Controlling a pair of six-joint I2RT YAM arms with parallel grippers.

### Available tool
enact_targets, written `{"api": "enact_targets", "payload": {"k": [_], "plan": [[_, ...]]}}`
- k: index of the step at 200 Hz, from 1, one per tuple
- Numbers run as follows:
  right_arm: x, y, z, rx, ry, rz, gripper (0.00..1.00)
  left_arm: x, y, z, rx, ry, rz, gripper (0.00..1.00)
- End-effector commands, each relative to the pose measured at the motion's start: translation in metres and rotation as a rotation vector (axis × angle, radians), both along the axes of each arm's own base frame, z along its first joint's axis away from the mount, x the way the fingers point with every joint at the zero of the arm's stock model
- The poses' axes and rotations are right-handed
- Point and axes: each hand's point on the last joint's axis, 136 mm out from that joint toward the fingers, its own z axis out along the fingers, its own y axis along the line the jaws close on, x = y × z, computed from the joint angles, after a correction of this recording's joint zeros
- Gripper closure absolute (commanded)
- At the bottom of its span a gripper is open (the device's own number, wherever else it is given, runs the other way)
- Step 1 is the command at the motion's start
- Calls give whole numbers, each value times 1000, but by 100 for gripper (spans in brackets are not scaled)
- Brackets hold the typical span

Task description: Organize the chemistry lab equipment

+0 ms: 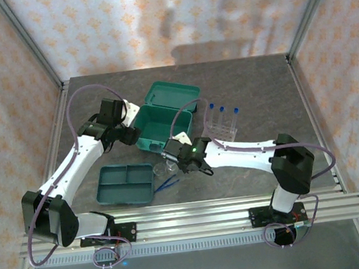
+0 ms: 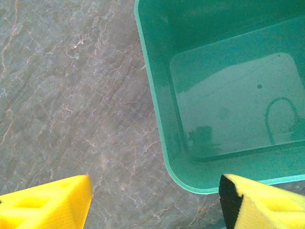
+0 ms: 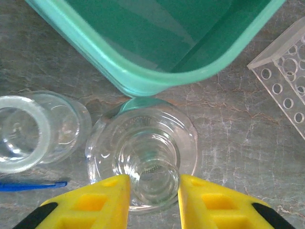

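My right gripper is part open at the neck of a clear glass flask that stands on the table beside the teal case. A second glass vessel stands just left of it, with the blue tweezers lying in front. The clear perforated rack holds three blue-capped test tubes behind the right arm. The flat teal divided tray lies at the front left with nothing in it. My left gripper hangs open over the table at the case's near left corner, holding nothing.
The larger teal hinged case lies open in the middle of the table, its tub bare inside and its rim close behind the flask. A corner of the rack lies to the flask's right.
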Motion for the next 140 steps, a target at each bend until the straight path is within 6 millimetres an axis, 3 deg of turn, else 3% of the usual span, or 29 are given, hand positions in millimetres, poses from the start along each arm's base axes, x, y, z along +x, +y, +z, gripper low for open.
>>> {"api": "enact_targets", "payload": {"k": [1, 72, 140], "plan": [[5, -4, -2, 8, -4, -33, 66, 9, 8, 14, -3, -46, 40, 26], [12, 1, -6, 28, 11, -37, 66, 9, 9, 14, -5, -46, 44, 26], [8, -7, -6, 38, 22, -62, 75, 12, 8, 14, -19, -48, 43, 26]]}}
